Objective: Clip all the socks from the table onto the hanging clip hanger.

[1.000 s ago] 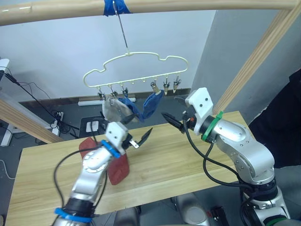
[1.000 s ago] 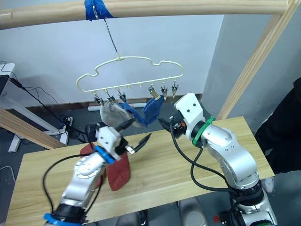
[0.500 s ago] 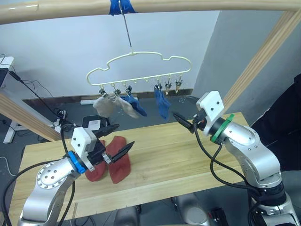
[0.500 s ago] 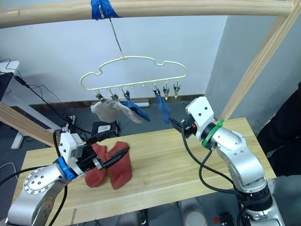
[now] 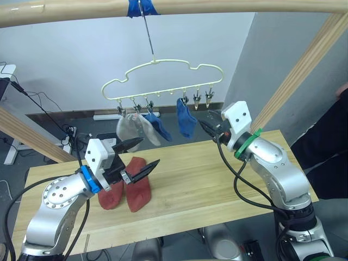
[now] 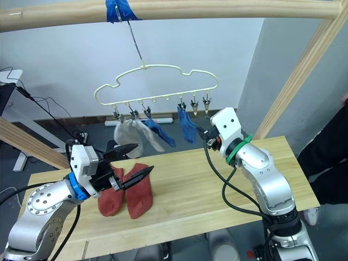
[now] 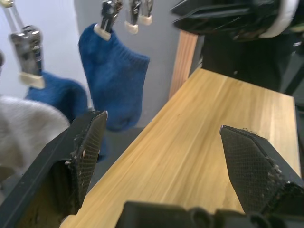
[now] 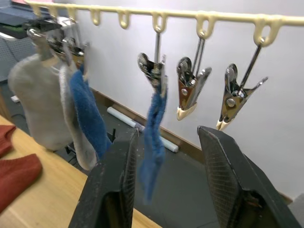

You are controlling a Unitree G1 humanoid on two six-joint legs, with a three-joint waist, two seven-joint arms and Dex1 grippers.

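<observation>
Stretching across the scene: a long light wood plank table (image 5: 217, 179), with a round pale wooden pole frame (image 5: 228, 6) spanning overhead. Hanging from that pole by a long hook taped in blue: a thin cream wire clip hanger (image 5: 163, 81), carrying two light grey ankle socks (image 5: 130, 128) and one blue ankle sock (image 5: 160, 126) bunched on its left clips, another blue ankle sock (image 5: 186, 118) dangling from the fourth clip, and two bare metal clips (image 8: 209, 95) at the right end. Lying side by side on the table's left part: two rust-red ankle socks (image 6: 126, 194), touching each other. Hovering just above those: left gripper (image 5: 136, 157), fingers spread wide, grasping nothing. Reaching up near the bare clips: right gripper (image 5: 210, 119), fingers parted and empty in the wrist view.
</observation>
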